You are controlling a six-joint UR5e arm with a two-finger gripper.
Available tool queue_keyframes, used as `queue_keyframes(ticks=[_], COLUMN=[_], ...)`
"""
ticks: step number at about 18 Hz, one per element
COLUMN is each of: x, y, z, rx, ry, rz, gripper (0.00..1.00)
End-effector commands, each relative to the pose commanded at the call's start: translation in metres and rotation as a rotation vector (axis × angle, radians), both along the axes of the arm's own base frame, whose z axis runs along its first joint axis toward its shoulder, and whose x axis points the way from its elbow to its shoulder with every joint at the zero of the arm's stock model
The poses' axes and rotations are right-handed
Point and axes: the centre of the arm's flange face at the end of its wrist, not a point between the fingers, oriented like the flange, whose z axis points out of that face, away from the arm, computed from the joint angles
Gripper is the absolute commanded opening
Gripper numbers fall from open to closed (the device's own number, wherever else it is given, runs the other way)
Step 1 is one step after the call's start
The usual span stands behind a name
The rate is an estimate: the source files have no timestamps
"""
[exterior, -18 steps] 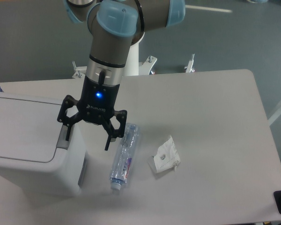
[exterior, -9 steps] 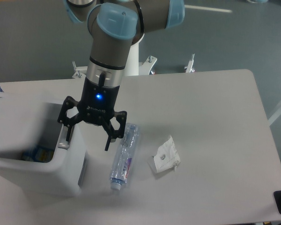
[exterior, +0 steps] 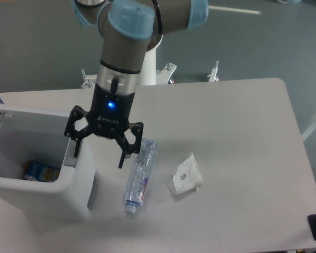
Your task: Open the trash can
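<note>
We see the trash can (exterior: 42,197) at the table's (exterior: 242,158) left edge, lid swung up, a blue packet (exterior: 41,171) inside; our gripper (exterior: 97,156) hangs spread wide over its right rim, holding nothing

The trash can (exterior: 39,192) stands open-topped beside the spread gripper (exterior: 97,155); a plastic bottle (exterior: 139,176) and crumpled wrapper (exterior: 187,175) lie right of it on the table (exterior: 242,132).
</note>
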Motion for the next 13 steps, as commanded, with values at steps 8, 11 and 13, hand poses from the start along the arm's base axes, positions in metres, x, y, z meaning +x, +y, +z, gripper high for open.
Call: queue_keyframes(ticks=[8, 11, 13], x=[-0.114, -0.168, -0.198], y=[-0.054, -0.085, -0.110], z=[-0.053, -0.104, -0.114], rx=[-0.290, -0.449, -0.469], ry=[0.252, 0.294, 0.275], rz=[0.098, 0.087, 0.124], gripper=[1.00, 1.00, 1.00])
